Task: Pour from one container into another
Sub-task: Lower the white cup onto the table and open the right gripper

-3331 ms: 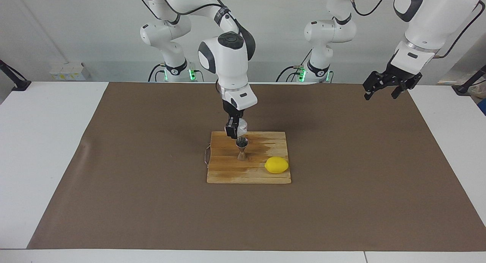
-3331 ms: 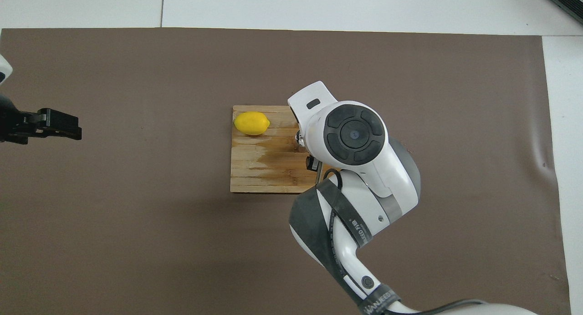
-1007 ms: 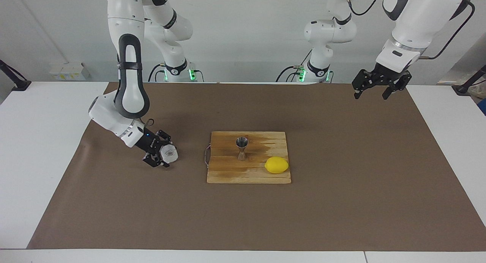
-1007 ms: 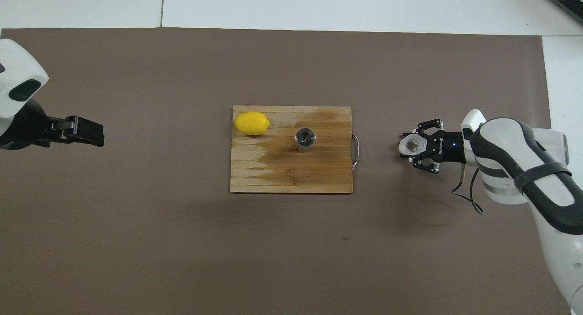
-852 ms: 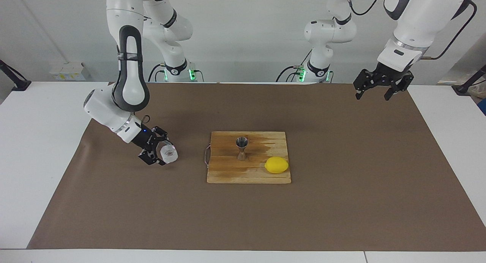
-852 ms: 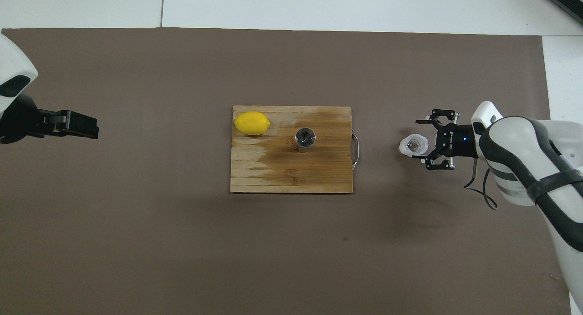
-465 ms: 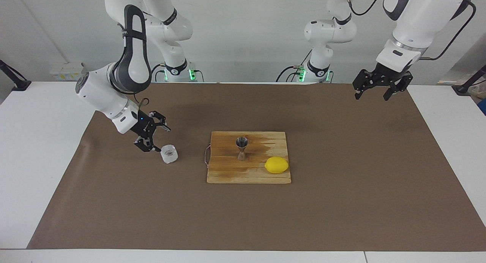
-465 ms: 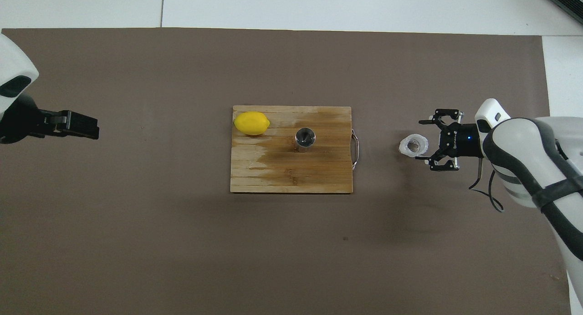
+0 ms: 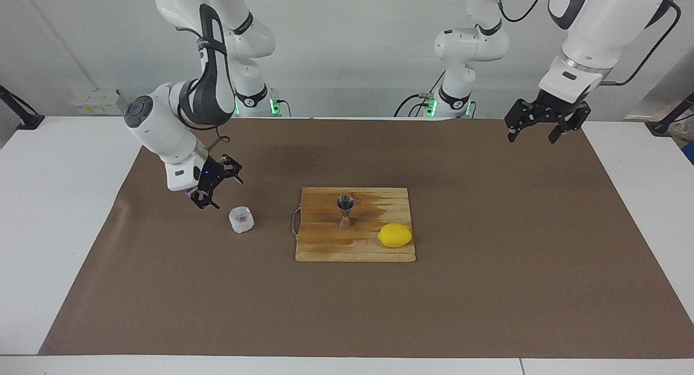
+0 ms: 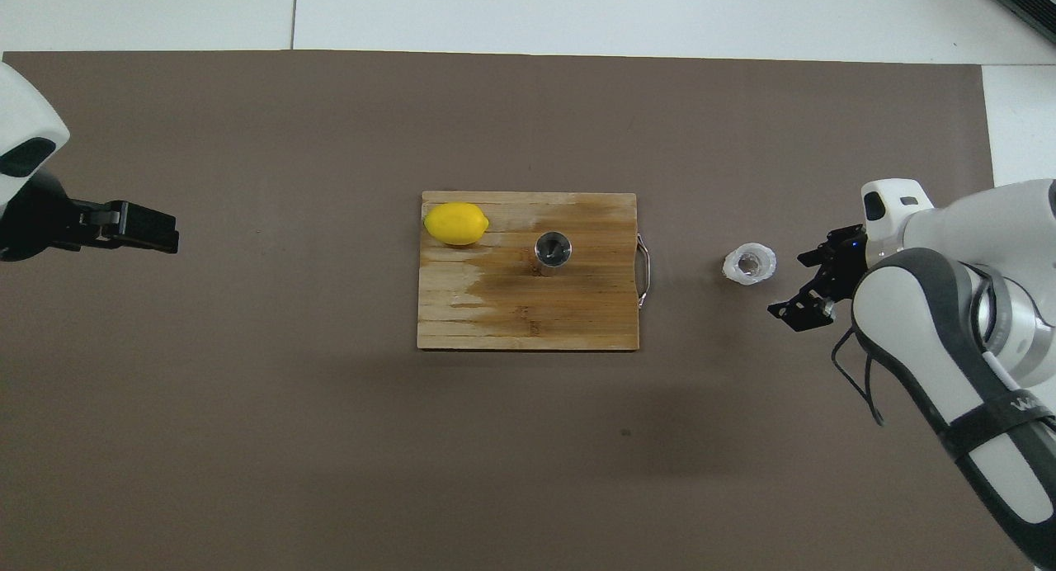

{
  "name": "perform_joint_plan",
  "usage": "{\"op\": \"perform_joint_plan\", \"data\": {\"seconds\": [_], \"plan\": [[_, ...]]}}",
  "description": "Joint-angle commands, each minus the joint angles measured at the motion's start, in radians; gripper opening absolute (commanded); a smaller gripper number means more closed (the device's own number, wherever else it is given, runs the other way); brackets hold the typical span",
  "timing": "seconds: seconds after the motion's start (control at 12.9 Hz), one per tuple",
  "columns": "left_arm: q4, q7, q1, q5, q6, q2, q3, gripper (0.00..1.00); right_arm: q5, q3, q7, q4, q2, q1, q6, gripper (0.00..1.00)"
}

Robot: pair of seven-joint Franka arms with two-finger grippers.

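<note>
The clear faceted glass cup [image 9: 241, 219] [image 10: 749, 265] stands upright on the brown mat, beside the board toward the right arm's end of the table. The steel hourglass jigger [image 9: 345, 212] [image 10: 553, 248] stands upright on the wooden cutting board [image 9: 325, 245] [image 10: 495, 315]. My right gripper [image 9: 216, 182] [image 10: 813, 280] hangs open and empty in the air, apart from the cup and a little toward the right arm's end from it. My left gripper [image 9: 544, 127] [image 10: 136, 228] waits open and empty, raised over the mat at the left arm's end.
A yellow lemon [image 9: 394, 235] [image 10: 455, 224] lies on the board's corner toward the left arm's end, farther from the robots than the jigger. A metal handle [image 9: 295, 221] [image 10: 646, 270] sticks out of the board toward the cup. The brown mat [image 9: 488, 288] covers the white table.
My right gripper let go of the glass cup on the mat, then lifted and drew back from it. The cup stays standing. The left arm has barely moved.
</note>
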Motion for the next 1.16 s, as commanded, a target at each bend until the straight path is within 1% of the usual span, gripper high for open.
{"op": "perform_joint_plan", "data": {"seconds": [0.0, 0.15, 0.31, 0.46, 0.54, 0.62, 0.7, 0.85, 1.08], "plan": [[-0.019, 0.014, 0.004, 0.011, -0.002, -0.018, 0.000, 1.00, -0.097, -0.002, 0.250, 0.086, -0.005, -0.007, -0.135, 1.00], [-0.019, 0.015, 0.003, 0.011, -0.002, -0.019, 0.000, 1.00, -0.180, 0.005, 0.502, 0.182, -0.015, -0.005, -0.297, 1.00], [-0.019, 0.014, 0.004, 0.011, -0.002, -0.019, 0.000, 1.00, -0.206, 0.008, 0.720, 0.294, -0.028, -0.004, -0.457, 1.00], [-0.019, 0.014, 0.004, 0.011, -0.002, -0.019, 0.000, 1.00, -0.205, 0.008, 0.823, 0.377, -0.060, -0.007, -0.578, 1.00], [-0.019, 0.014, 0.004, 0.011, -0.002, -0.019, 0.000, 1.00, -0.205, 0.007, 0.865, 0.382, -0.106, -0.007, -0.591, 1.00], [-0.019, 0.014, 0.003, 0.011, -0.002, -0.019, 0.000, 1.00, -0.195, 0.004, 0.865, 0.385, -0.153, -0.018, -0.588, 1.00], [-0.019, 0.014, 0.004, 0.011, -0.002, -0.019, 0.000, 1.00, -0.209, 0.005, 0.871, 0.384, -0.172, -0.007, -0.588, 1.00], [-0.019, 0.014, 0.004, 0.011, -0.002, -0.019, 0.000, 1.00, -0.217, 0.005, 0.892, 0.385, -0.170, -0.015, -0.591, 1.00], [-0.019, 0.014, 0.003, 0.011, -0.002, -0.019, 0.000, 1.00, -0.220, 0.005, 0.974, 0.387, -0.170, -0.016, -0.587, 1.00]]}}
